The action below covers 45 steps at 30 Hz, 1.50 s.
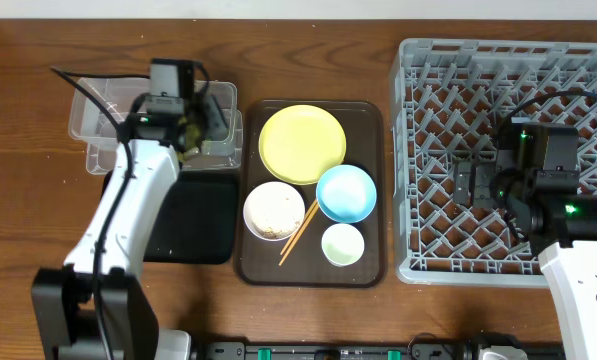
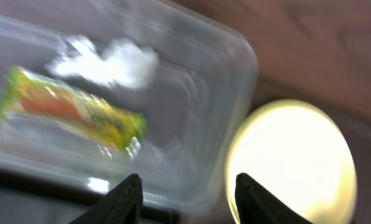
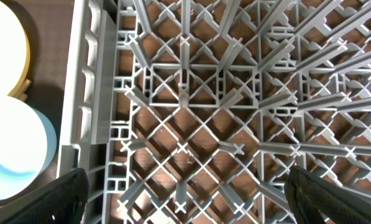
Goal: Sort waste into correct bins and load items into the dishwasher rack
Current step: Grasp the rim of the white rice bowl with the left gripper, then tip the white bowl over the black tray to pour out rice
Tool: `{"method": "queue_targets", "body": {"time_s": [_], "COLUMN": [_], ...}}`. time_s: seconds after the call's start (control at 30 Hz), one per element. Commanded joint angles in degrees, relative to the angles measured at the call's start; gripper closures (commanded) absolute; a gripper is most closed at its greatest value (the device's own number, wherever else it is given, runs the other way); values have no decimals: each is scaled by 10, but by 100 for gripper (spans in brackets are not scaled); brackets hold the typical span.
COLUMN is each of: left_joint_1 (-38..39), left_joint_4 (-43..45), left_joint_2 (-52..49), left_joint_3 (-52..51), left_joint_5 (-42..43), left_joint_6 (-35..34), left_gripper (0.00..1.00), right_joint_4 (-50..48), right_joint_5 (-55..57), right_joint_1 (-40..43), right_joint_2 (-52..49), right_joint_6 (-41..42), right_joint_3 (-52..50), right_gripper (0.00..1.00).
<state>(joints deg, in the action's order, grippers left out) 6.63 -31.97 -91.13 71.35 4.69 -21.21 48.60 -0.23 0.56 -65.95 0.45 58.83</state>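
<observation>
Currently, left pincer (image 2: 188, 182) hovers spread above the clear tub (image 2: 201, 81).

The plate (image 1: 302, 144) is plain yellow; the light blue bowl (image 1: 346, 192) and white bowl (image 1: 273, 210) are unpatterned. The rack (image 1: 408, 160) is a grey lattice. The wrapper (image 2: 73, 112) is yellow-green with an orange-red band.

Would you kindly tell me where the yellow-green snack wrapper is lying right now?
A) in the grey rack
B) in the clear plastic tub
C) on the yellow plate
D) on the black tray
B: the left wrist view shows the snack wrapper lying inside the clear tub, beside the crumpled white tissue.
</observation>
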Motion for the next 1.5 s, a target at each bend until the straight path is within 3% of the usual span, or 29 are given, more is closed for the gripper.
{"method": "queue_targets", "body": {"time_s": [0.0,0.13,0.5,0.8,1.03,1.1,1.47], "left_joint_1": [55,125,266,285,285,285,280], "left_joint_4": [-55,-96,-94,-98,-100,-105,-182], "left_joint_2": [12,-4,-77,-137,-138,-138,-43], "left_joint_3": [1,-11,-43,-43,-43,-43,-5], "left_joint_5": [28,28,20,20,20,20,20], "left_joint_6": [-1,-1,-1,-5,-5,-5,13], "left_gripper": [50,50,50,60,89,94,94], "right_joint_4": [0,1,1,1,5,5,5], "right_joint_5": [0,0,0,0,0,0,0], "right_joint_1": [-2,-2,-2,-2,-2,-2,-2], "right_joint_2": [1,1,1,1,1,1,1], "right_joint_6": [6,6,6,6,6,6,5], "right_joint_3": [12,12,12,12,12,12,12], "right_gripper": [1,1,1,1,1,1,1]}}
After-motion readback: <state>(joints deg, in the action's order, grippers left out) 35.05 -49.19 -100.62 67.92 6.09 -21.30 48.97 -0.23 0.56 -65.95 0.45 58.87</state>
